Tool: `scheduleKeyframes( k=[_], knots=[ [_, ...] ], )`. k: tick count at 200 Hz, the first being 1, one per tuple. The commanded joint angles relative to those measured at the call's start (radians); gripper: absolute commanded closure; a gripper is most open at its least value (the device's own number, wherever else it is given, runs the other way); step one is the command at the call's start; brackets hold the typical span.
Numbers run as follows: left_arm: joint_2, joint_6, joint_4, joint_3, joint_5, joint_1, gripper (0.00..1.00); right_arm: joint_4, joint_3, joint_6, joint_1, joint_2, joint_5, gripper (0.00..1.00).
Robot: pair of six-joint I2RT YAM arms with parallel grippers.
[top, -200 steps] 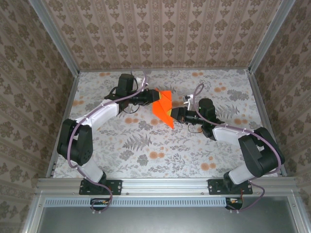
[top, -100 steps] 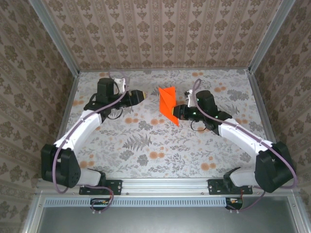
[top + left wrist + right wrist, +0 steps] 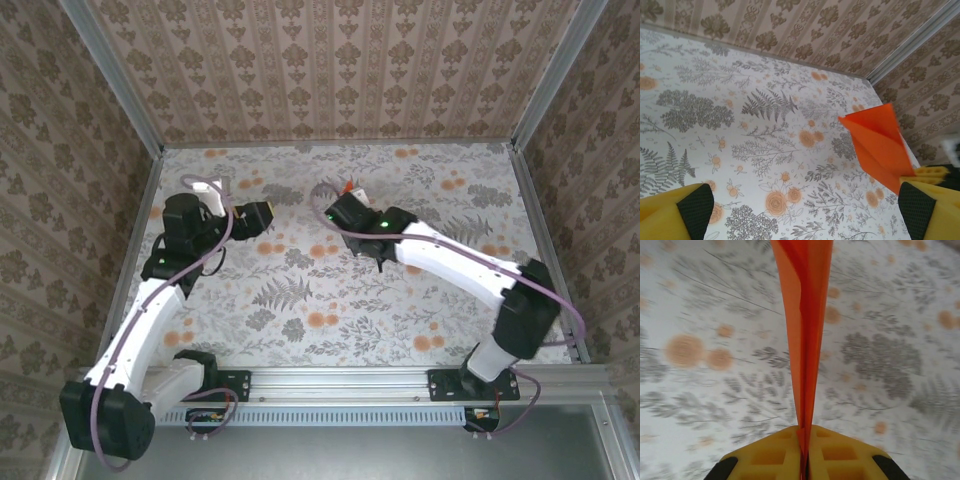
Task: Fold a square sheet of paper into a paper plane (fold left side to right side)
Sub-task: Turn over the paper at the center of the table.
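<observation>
The square sheet of paper (image 3: pixel 805 315) is bright orange and creased into a narrow pointed shape. My right gripper (image 3: pixel 805 437) is shut on its lower end and holds it edge-on above the table. From above, only a small orange sliver of the paper (image 3: pixel 349 187) shows at the right gripper (image 3: pixel 348 198), near the back middle of the table. In the left wrist view the paper (image 3: pixel 877 142) stands up at the right, pinched by the right gripper's yellow fingers (image 3: pixel 932 173). My left gripper (image 3: pixel 805 207) is wide open with nothing between its fingers. It sits to the left of the paper (image 3: pixel 264 214) and apart from it.
The table (image 3: pixel 300 290) is covered with a floral print of grey ferns and pale orange blotches. Patterned walls (image 3: pixel 330 70) and metal rails close it in at the back and both sides. The right arm (image 3: pixel 450 262) stretches diagonally across the table's right half.
The left gripper let go of the paper, opened wide and drew back to the left. The right arm turned the paper edge-on.
</observation>
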Motion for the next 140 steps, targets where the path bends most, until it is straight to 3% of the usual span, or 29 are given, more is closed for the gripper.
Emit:
scheduleKeyframes(
  k=[1,27,78,140],
  knots=[
    [-0.045,0.047,0.07,-0.016,0.035,0.007,0.02,-0.215,0.097,-0.061,0.038,0.132,0.265,0.89],
    [-0.074,0.058,0.078,-0.017,0.043,0.007,0.01,-0.284,0.186,-0.08,0.056,0.286,0.351,0.9],
    [-0.094,0.068,0.052,-0.004,0.029,0.009,0.0,-0.316,0.285,-0.133,0.082,0.491,0.333,0.89],
    [-0.088,0.066,0.035,0.01,0.031,0.009,0.0,-0.32,0.312,-0.155,0.086,0.604,0.089,0.84]
  ],
)
